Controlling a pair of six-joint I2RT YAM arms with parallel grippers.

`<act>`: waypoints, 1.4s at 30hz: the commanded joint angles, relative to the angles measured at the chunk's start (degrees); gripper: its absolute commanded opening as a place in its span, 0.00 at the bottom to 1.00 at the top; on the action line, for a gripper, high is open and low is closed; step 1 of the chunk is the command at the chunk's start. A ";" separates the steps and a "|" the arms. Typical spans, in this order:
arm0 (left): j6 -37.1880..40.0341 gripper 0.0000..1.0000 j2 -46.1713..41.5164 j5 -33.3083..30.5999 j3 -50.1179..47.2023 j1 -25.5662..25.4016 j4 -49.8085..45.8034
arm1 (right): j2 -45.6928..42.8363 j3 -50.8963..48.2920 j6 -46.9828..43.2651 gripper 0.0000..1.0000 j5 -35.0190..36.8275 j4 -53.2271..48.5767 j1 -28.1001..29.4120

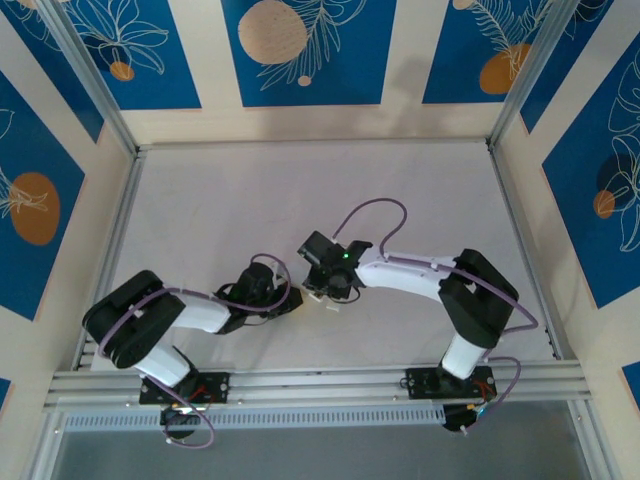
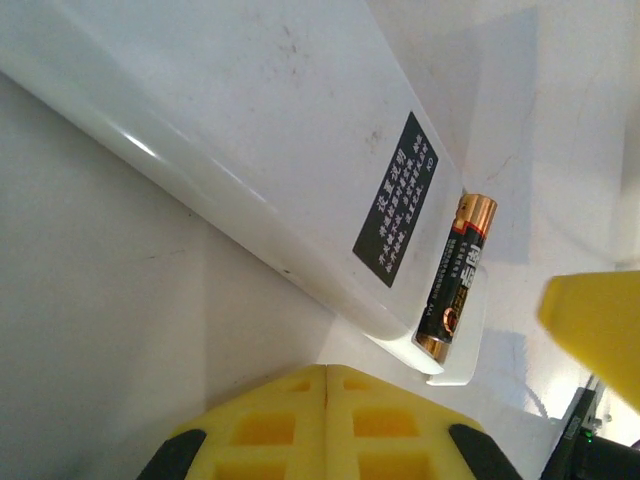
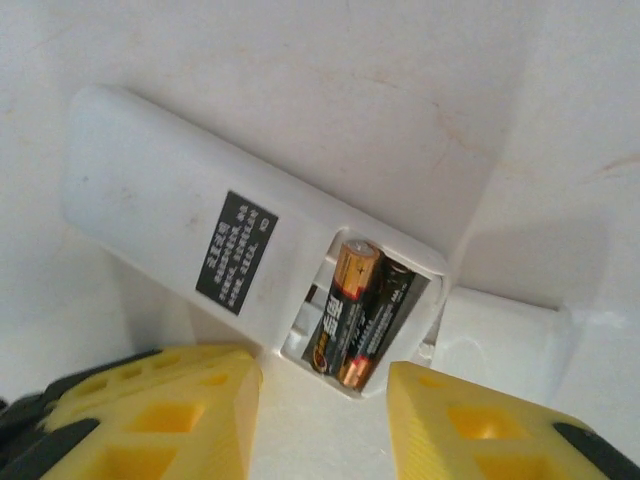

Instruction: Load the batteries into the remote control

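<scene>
right wrist view: both batteries [image 3: 358, 315] lie inside the open remote control [image 3: 170, 210], right gripper [image 3: 325, 390] spread just beside it. left gripper [image 2: 326, 385] is pinched together.

We see both arms [image 1: 400, 275] bent inward over the table [image 1: 420, 190], left gripper [image 1: 286, 298] and right gripper [image 1: 326, 284] close together, remote [image 1: 318, 296] peeking out under the right one.

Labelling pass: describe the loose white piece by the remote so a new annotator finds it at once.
On the white table, find the white remote control lying compartment-up with two batteries inside. Just off that open end lies the loose white piece. Unlike the remote it is small, squarish and blank, with no black label.
</scene>
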 commanded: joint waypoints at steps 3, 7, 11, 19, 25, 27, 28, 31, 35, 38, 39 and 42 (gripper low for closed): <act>3.09 0.00 -1.39 -1.66 1.57 -0.51 -5.03 | -4.25 -4.60 -8.11 0.40 -4.52 4.01 -3.95; 3.57 0.00 -1.22 -1.46 2.21 -0.51 -5.88 | -4.98 -8.46 -14.53 0.42 -11.14 11.47 -7.05; 3.79 0.00 -1.13 -1.58 2.27 -0.60 -6.11 | -3.80 -8.77 -18.10 0.43 -13.60 12.61 -9.41; 4.03 0.00 -1.48 -1.68 2.62 -0.68 -7.02 | -1.76 -8.57 -21.59 0.27 -16.31 15.07 -11.22; 4.30 0.00 -1.67 -1.71 2.99 -0.77 -7.46 | 1.39 -7.12 -22.28 0.20 -16.43 14.01 -11.16; 4.30 0.00 -1.66 -1.71 2.96 -0.77 -7.54 | 1.72 -6.82 -22.20 0.19 -16.28 13.77 -10.96; 4.27 0.00 -1.67 -1.67 3.00 -0.77 -7.56 | 1.76 -6.87 -22.20 0.19 -16.31 13.81 -10.79; 4.27 0.00 -1.50 -1.75 3.03 -0.92 -7.42 | 1.72 -6.64 -22.21 0.19 -15.80 13.47 -10.07; 4.27 0.00 -1.34 -1.68 3.19 -0.86 -7.37 | 1.71 -6.57 -21.92 0.18 -15.15 12.93 -8.88; 4.37 0.00 -1.44 -1.75 3.27 -0.86 -7.50 | 1.38 -6.73 -21.38 0.19 -14.36 12.84 -8.86; 4.36 0.00 -1.48 -1.75 3.27 -0.85 -7.55 | 1.16 -6.77 -21.32 0.20 -14.14 12.75 -8.89; 4.80 0.00 -2.20 -2.01 3.28 -0.90 -8.62 | 0.24 -6.77 -21.46 0.23 -13.70 12.40 -9.20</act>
